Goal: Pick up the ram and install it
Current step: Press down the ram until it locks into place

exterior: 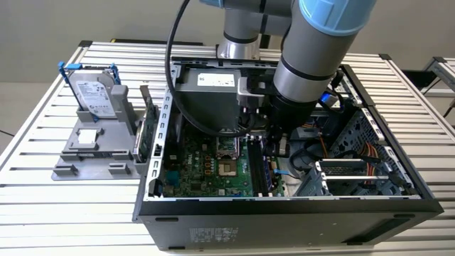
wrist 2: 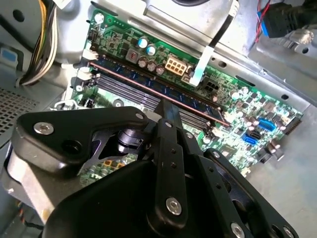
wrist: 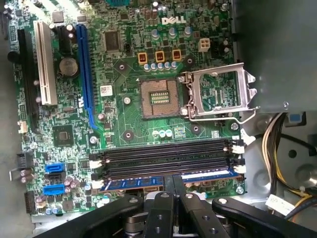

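Note:
The ram (wrist: 133, 184) is a slim bluish stick with dark chips. It sits along the outermost of the black memory slots (wrist: 168, 158) on the green motherboard (wrist: 124, 114). In the second wrist view the ram (wrist 2: 124, 74) runs slantwise across the board. My gripper (wrist: 172, 182) is shut on the ram's middle, and its black fingertips (wrist 2: 166, 106) hide that part. In the exterior view the gripper (exterior: 274, 152) is deep inside the open computer case (exterior: 284, 213), just beside the slots.
A silver hard drive (exterior: 96, 96) in a blue bracket stands on a grey holder (exterior: 92, 160) at the exterior view's left, beside a green expansion card (exterior: 146, 133). The CPU socket (wrist: 158, 96), power supply box (exterior: 210, 101), cable bundle (wrist 2: 42, 39) and drive cage (exterior: 348, 170) crowd the slots.

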{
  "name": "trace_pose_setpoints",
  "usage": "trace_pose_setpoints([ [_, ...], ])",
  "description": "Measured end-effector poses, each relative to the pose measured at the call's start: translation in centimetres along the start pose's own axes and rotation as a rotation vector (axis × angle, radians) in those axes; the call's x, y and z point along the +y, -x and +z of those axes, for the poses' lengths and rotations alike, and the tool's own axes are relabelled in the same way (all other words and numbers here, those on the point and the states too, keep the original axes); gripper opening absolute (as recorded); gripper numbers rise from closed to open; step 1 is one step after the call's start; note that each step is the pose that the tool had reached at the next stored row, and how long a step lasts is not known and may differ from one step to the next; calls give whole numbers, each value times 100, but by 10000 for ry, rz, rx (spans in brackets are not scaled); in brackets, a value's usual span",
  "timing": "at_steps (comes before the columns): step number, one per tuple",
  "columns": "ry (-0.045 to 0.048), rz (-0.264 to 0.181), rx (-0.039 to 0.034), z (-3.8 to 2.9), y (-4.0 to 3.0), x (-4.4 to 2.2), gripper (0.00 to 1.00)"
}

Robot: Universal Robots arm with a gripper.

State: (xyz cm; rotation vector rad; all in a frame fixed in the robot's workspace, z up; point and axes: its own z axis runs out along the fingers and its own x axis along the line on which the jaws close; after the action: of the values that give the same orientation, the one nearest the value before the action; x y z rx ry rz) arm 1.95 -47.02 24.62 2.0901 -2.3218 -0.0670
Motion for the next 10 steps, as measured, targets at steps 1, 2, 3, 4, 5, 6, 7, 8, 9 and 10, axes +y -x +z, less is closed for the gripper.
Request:
trace_pose_setpoints([
  [1,0,-13,-2,0,0,0,0],
  [2,0,-13,-3,0,0,0,0],
  [3,0,-15,-3,0,0,0,0],
  [4,1,-15,-2,0,0,0,0],
  [5,1,-15,-3,0,0,0,0],
  [6,1,-16,-3,0,0,-1,0],
  [7,1,-18,-3,0,0,-2,0],
  [8,1,-26,-2,0,1,-5,0],
  [9,1,-42,-2,-1,1,-10,0],
  [10,1,-64,-1,-1,2,-13,0],
])
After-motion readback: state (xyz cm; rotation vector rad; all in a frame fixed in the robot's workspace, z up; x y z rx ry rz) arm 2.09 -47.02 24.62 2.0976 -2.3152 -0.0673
